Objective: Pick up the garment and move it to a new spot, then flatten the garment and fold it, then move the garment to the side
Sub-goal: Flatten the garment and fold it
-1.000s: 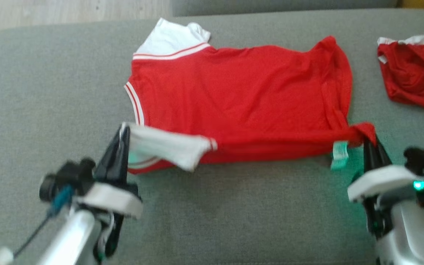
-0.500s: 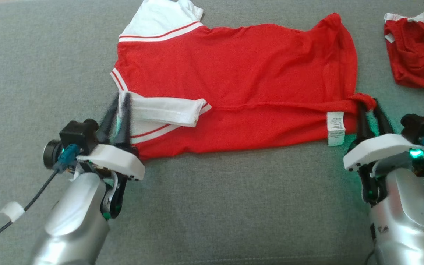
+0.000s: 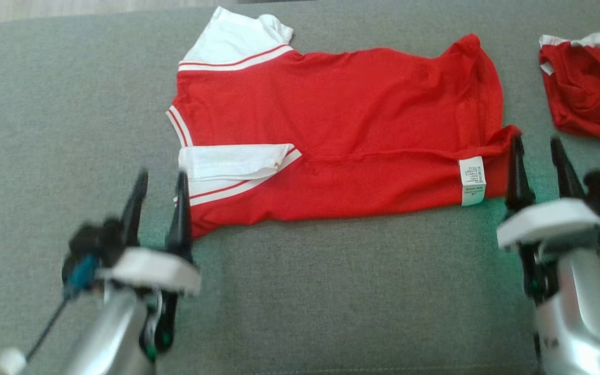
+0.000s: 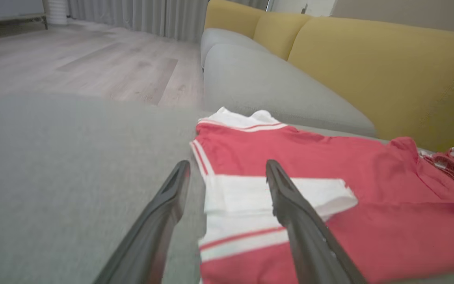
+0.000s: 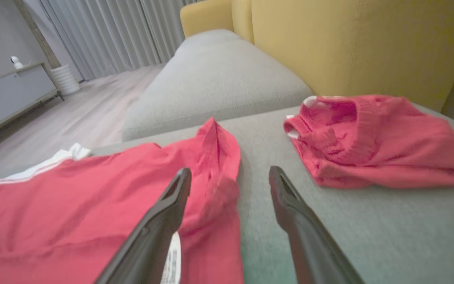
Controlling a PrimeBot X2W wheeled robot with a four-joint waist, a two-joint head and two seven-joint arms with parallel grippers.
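A red garment [image 3: 341,140] lies spread at the centre of the head view on a grey sofa seat [image 3: 331,291]. One white sleeve [image 3: 237,41] points to the top of the frame. The other sleeve [image 3: 232,161] is folded over the red body at the garment's lower left. A single white care label [image 3: 472,180] hangs at its lower right corner.

The left tool [image 3: 162,177], at lower left, stands wide and empty, its right finger crossing the striped edge of the garment. The right tool [image 3: 535,140], at the right edge, is equally wide and holds nothing, its left finger just beside the label corner. Whether either finger touches the cloth cannot be told.

A second red garment [image 3: 589,94], crumpled, lies apart at the upper right, making two garments on the seat.

The wrist views add yellow backrests [image 4: 369,71], a pale wood floor [image 4: 73,67] and grey curtains [image 5: 105,35]. The right wrist view also shows a low grey cabinet [image 5: 14,94].
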